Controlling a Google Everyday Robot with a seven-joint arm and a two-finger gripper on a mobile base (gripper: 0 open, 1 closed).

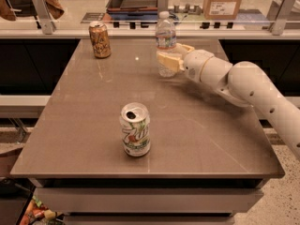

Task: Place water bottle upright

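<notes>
Camera view: gripper (175,55) out at the far middle of the bench (211,125), opening around the lower half of the water bottle (165,37), one yellow finger on each side. Bottle upright, white cap on top, base down on the bench. White arm (253,83) reaching in from the right. Count now: one bottle, two cans. White-green can (135,129) standing near the front centre, well apart from the gripper; gold-brown can (100,40) upright at the far left.
</notes>
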